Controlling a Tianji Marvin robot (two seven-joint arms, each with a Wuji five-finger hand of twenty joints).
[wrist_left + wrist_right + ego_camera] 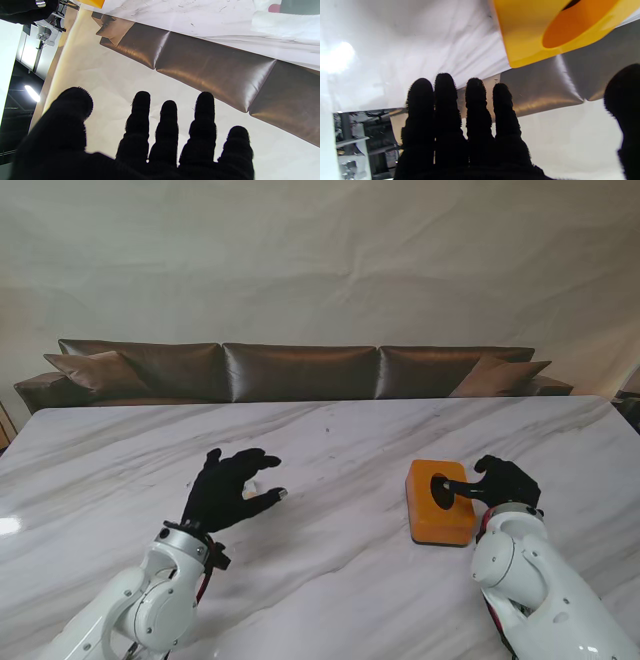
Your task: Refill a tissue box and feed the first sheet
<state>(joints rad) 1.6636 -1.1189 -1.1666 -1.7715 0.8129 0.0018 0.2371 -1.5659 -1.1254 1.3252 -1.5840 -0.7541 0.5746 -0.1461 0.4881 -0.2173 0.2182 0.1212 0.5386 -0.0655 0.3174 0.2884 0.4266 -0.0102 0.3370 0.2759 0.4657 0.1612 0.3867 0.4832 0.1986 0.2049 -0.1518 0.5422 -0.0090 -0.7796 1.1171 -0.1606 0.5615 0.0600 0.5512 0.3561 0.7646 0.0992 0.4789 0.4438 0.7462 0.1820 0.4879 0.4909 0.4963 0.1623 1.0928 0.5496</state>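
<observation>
The orange tissue box point(440, 502) lies flat toward the right edge of the marble surface point(340, 560), its long axis running from me toward the far edge, its dark oval slot facing up. The right hand point(503, 481) sits just beside the box's right side, thumb reaching over the slot, fingers point(475, 105) extended and gripping nothing. The left hand point(225, 488) hovers spread and empty over something white point(282, 22), likely tissues, largely hidden. Risk: the thumb could catch the slot's rim and skid the light box toward the edge.
</observation>
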